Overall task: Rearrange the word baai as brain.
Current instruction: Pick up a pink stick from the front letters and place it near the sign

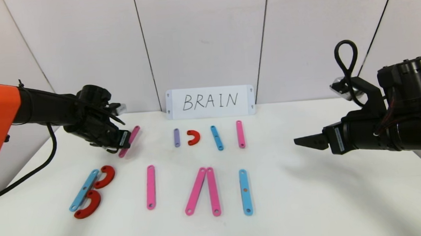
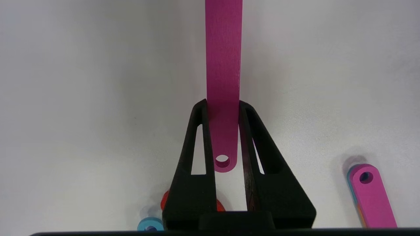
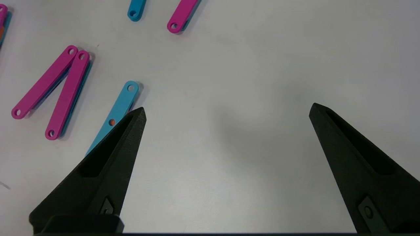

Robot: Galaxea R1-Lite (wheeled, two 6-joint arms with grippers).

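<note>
- The table is carrying all the pieces but one, with a card reading BRAIN standing at the middle of its back edge.
- The right gripper is hovering over the table's right side, away from every piece, its fingers spread wide and holding nothing.
- The left gripper is hanging near the back left corner, fingers clamped tight on one end of a pink bar, which is sticking out toward the back edge.
- Along the front edge, the letters are lying in a row: a B at the left made of a blue bar touching two red curves, then a lone pink bar, then two pink bars meeting at their far ends like an upside-down V, then a second blue bar.
- Between that row and the card, spare pieces are lying apart from each other: a purple bar, a small red curve, a short blue bar and a short pink bar.
</note>
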